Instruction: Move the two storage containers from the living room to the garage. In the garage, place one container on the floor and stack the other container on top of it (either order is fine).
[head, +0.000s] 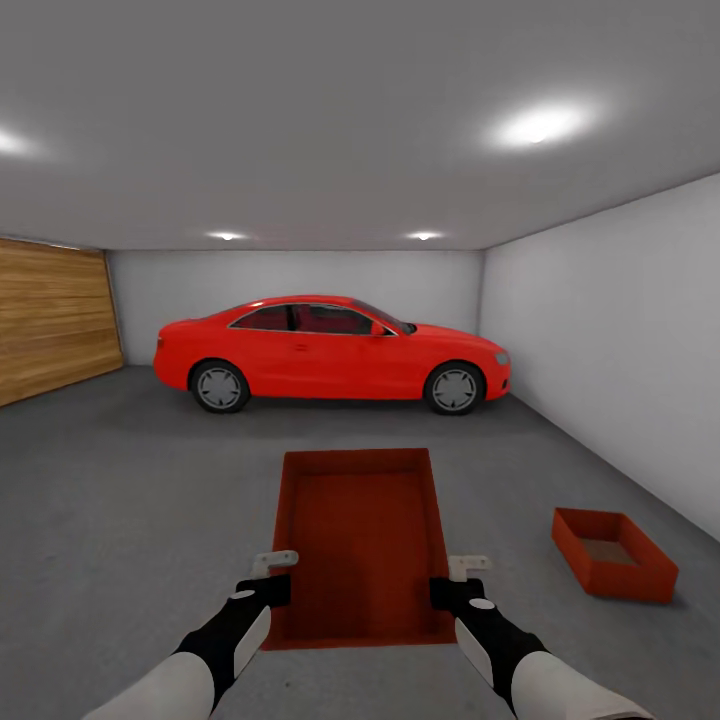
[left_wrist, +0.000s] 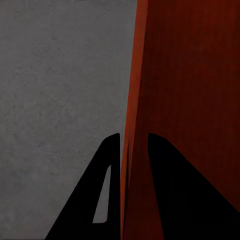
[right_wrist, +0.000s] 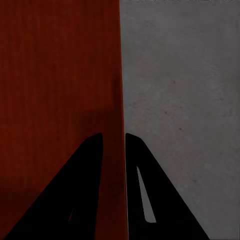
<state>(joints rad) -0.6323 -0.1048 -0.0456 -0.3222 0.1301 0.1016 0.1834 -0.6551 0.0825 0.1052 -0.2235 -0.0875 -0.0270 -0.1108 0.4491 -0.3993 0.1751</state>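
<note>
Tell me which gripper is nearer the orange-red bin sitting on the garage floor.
Right. The right gripper grips the held orange-red bin's right wall, closer to the floor bin; the left gripper grips the far wall.

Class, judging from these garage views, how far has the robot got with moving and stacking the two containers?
Done: one container already sits on the grey floor near the right wall. In hand: the second container is carried in front of the robot, left pincer and right pincer each clamped on a side wall. Left: bring it over and set it on top of the first.
</note>
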